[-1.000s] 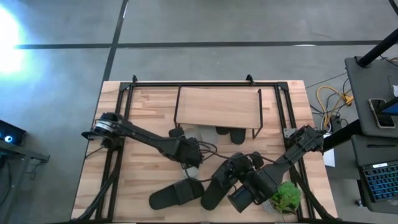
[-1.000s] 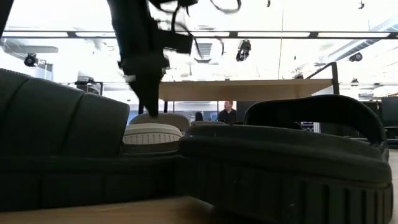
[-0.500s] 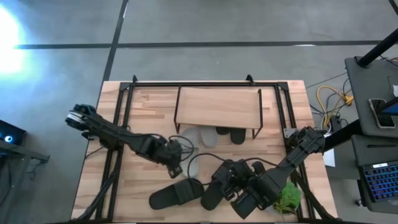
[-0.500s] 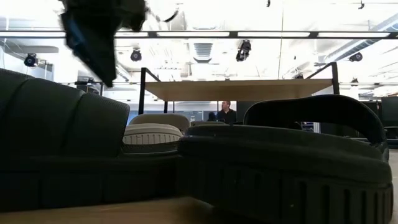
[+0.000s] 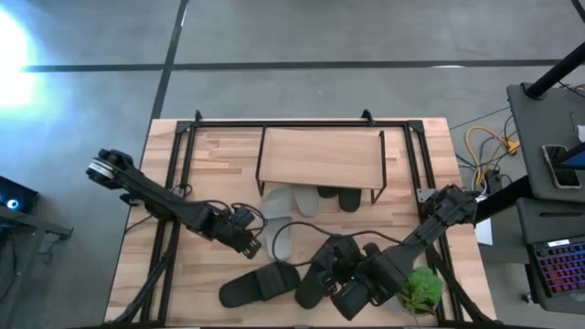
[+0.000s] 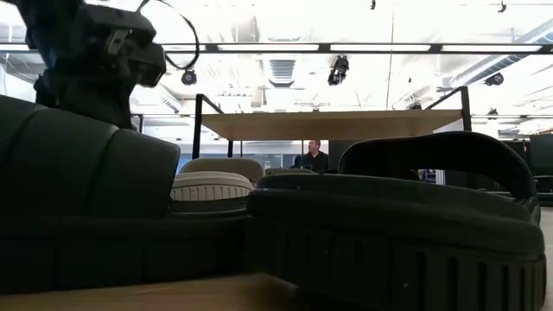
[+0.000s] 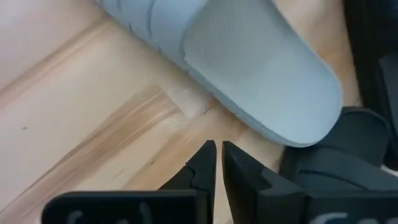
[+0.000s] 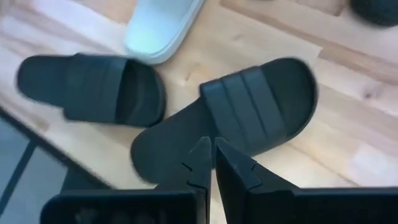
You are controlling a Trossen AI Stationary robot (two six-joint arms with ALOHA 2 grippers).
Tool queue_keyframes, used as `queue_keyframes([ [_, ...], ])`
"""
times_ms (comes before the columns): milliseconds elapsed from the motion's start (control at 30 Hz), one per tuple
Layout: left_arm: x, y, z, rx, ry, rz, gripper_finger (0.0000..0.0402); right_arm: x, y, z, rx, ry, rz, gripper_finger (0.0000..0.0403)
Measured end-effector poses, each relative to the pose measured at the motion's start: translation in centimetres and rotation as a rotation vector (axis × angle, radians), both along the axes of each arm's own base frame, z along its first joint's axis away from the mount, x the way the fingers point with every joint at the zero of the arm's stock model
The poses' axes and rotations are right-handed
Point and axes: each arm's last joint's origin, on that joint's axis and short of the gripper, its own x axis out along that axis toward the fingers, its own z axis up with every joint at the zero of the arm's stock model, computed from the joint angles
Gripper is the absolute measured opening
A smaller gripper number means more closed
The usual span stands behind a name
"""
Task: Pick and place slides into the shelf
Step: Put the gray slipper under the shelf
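Note:
The shelf [image 5: 320, 157] stands at the table's far middle; one grey slide [image 5: 300, 199] and two black slides [image 5: 338, 196] lie on the table under its near edge. A second grey slide [image 5: 281, 239] lies flat in front of it. Two black slides [image 5: 259, 285] [image 5: 315, 279] lie near the front edge. My left gripper [image 7: 217, 155] is shut over bare wood, just left of the loose grey slide [image 7: 249, 62]. My right gripper [image 8: 208, 152] is shut, hovering above one black slide [image 8: 249, 112], with nothing between its fingers.
A green leafy thing [image 5: 420, 288] sits at the table's near right corner. Black frame rails [image 5: 183, 155] run along the table's left, far and right sides. Bare wood [image 5: 210, 174] lies left of the shelf. A person [image 6: 315, 157] stands far off in the room.
My left gripper has drawn back from the loose grey slide toward the table's left and near edge, rolling its wrist as it went. The grey slide stays flat where it lay. In the low view the arm has gone from beside the grey slide to the upper left.

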Motion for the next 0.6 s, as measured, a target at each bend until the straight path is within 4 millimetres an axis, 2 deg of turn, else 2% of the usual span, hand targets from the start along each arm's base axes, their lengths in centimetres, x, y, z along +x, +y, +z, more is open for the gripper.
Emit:
queue_keyframes([
  [167,0.2,0.0,-2.0,0.008,0.035,0.025,0.0012,0.7,-0.6,-1.2,0.016,0.035,0.027,0.0012],
  [300,1.2,0.1,-3.4,0.029,0.012,0.056,0.0012,1.9,-0.7,-2.3,0.048,-0.004,0.073,0.0012],
  [467,2.3,0.8,-5.0,0.063,0.014,0.110,0.0012,2.7,-1.2,-2.7,0.057,-0.032,0.071,0.0012],
  [600,2.9,1.5,-5.6,0.109,-0.007,0.155,0.0012,2.9,-1.6,-2.7,0.040,-0.035,0.061,0.0012],
])
